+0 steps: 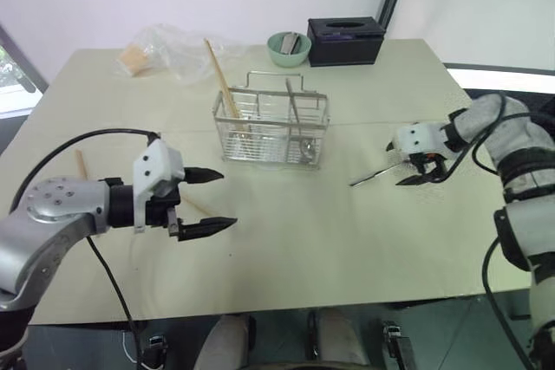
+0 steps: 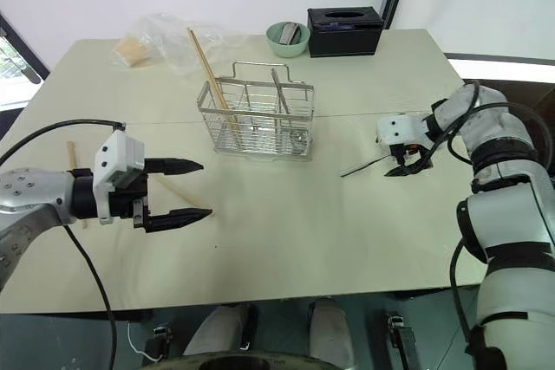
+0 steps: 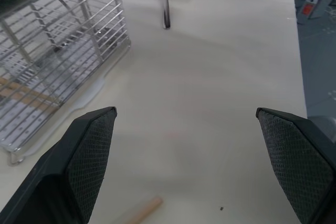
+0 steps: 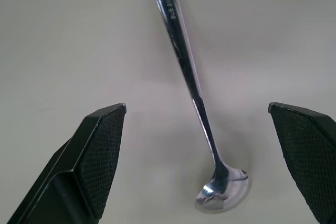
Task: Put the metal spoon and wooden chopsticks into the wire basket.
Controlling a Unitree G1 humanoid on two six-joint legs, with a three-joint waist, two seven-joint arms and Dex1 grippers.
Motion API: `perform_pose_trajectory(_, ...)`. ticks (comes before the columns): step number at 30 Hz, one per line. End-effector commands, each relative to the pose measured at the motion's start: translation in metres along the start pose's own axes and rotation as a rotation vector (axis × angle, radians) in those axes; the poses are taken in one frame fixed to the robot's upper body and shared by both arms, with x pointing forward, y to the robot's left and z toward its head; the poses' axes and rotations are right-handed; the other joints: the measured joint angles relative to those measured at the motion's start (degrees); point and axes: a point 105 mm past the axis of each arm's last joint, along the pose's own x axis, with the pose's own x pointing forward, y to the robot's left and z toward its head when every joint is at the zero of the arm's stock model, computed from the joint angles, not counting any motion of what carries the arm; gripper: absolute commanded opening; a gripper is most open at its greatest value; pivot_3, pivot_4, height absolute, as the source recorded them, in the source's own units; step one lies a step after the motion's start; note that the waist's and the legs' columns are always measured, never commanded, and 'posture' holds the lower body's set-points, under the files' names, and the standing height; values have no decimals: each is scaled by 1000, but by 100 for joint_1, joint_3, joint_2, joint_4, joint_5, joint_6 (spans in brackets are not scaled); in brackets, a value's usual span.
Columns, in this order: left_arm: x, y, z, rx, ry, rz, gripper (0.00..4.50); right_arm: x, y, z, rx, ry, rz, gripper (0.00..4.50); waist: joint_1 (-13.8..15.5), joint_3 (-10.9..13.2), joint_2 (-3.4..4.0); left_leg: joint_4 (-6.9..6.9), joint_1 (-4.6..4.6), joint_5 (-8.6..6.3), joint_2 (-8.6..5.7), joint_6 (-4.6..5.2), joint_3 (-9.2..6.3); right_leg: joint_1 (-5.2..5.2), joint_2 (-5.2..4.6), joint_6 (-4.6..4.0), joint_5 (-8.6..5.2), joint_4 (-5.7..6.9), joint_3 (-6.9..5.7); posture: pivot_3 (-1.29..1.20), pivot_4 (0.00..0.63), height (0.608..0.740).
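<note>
Step in hand, by judgement: pickup of the metal spoon (image 1: pixel 375 177), not yet grasped. Spoon flat on the table (image 1: pixel 286 240), to the right of the wire basket (image 1: pixel 271 131) and well apart from it, handle end nearer the basket, bowl end away from it. Right gripper (image 1: pixel 419 172) poised directly over the bowl end, jaws spread wide and empty; in the right wrist view, spoon (image 4: pixel 195 98) lying between the two fingers (image 4: pixel 100 161), neither finger touching it. Left gripper (image 1: pixel 206 201) on the near-left side of the basket, level above the table, jaws likewise released and holding nothing. Wooden chopsticks in several places: one upright (image 1: pixel 222 84) in the basket's left compartment and leaning out over its rim, with another metal spoon standing in a compartment further right, one loose (image 1: pixel 195 206) on the table just by the left gripper, near-left of the basket, and one more (image 1: pixel 81 162) further left of the basket. Next move, by judgement: descent of the right gripper onto the spoon's thin neck, closure across the handle, lift, then carry leftward to the basket and release into a compartment. Care needed: thin, flat, shiny metal against the tabletop, liable to slip or pivot under a shallow pinch. Loose chopsticks left for the left gripper afterwards.
</note>
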Motion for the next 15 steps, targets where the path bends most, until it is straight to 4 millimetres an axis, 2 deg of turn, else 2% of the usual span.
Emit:
perform_pose_trajectory(1,-4,-3,10,35,-19,20,4500,-4,-15,6,-22,14,-68,4480,1,0,-1,2,0,0,0,0,0,-1,0,0,0,5,1,0,150,649)
perform_pose_trajectory(9,-9,-4,18,37,-33,64,4500,10,-9,-2,-46,84,-55,4480,2,-5,-11,11,5,3,-2,-4,-3,-10,2,-6,-4,48,4,0,150,649)
perform_pose_trajectory(12,-10,-4,21,38,-38,71,4500,12,-8,-3,-45,90,-54,3698,-2,-11,-21,13,10,4,-2,-5,-4,-7,3,-8,-4,50,4,0,150,649)
perform_pose_trajectory(15,-9,-3,26,46,-43,75,4500,14,-8,-2,-34,76,-54,2213,-3,-11,-20,16,10,4,-2,-6,0,-7,3,-9,-5,49,9,0,150,649)
